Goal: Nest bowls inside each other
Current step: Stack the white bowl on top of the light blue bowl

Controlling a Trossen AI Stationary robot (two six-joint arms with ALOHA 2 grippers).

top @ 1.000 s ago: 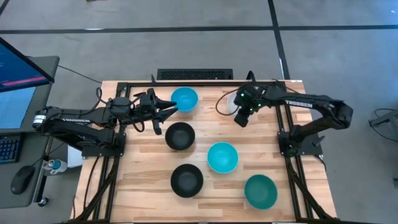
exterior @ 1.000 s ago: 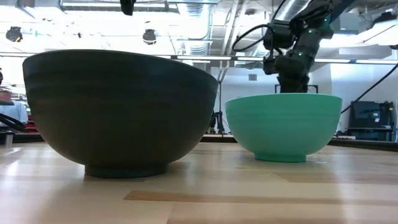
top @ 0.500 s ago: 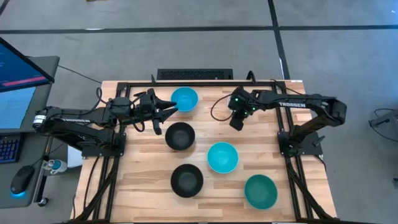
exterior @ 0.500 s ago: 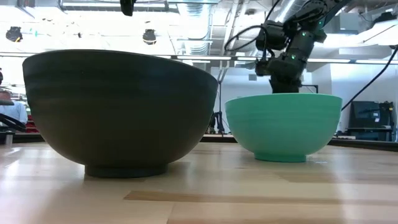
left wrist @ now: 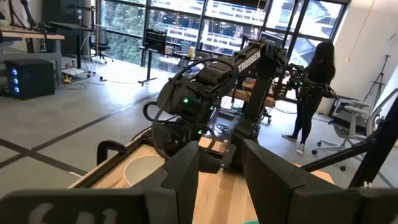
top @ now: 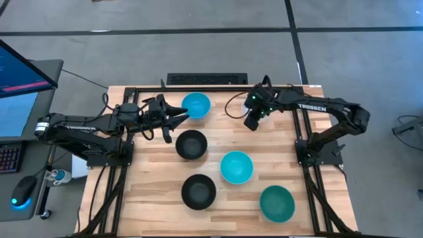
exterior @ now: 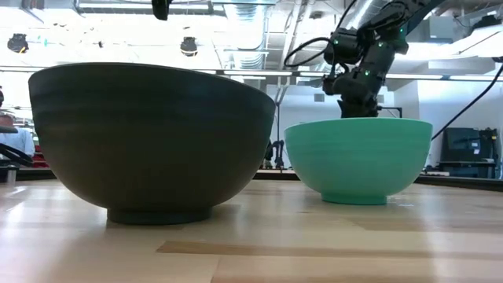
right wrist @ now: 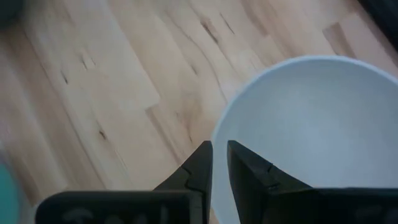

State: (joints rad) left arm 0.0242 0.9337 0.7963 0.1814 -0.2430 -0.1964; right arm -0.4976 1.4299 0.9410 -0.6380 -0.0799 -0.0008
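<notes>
Five bowls rest on their bases on the wooden table: a light blue one (top: 195, 104) at the far side, a black one (top: 191, 144), a second light blue one (top: 236, 166), a second black one (top: 198, 191) and a teal green one (top: 276, 203). My right gripper (top: 251, 124) slants down at the far right, part open above the white bowl (right wrist: 311, 124), which the wrist covers in the high view. My left gripper (top: 180, 112) stands open and level beside the far blue bowl, with nothing between its fingers. My right gripper hovers above the white bowl's rim (right wrist: 216, 132), with nothing between its two fingers. The fingers come slanting down from above. The bowl's base stands on the table.
A black metal frame (top: 211, 88) runs along the table's far edge and sides. In the low view the near black bowl (exterior: 149, 141) and the green bowl (exterior: 357, 157) fill the front. Bare wood lies between the bowls. A person (left wrist: 314, 93) stands in the room beyond.
My right gripper has edged a little toward the table's left. The white bowl, which showed beside it in the high view, now lies hidden under the wrist.
</notes>
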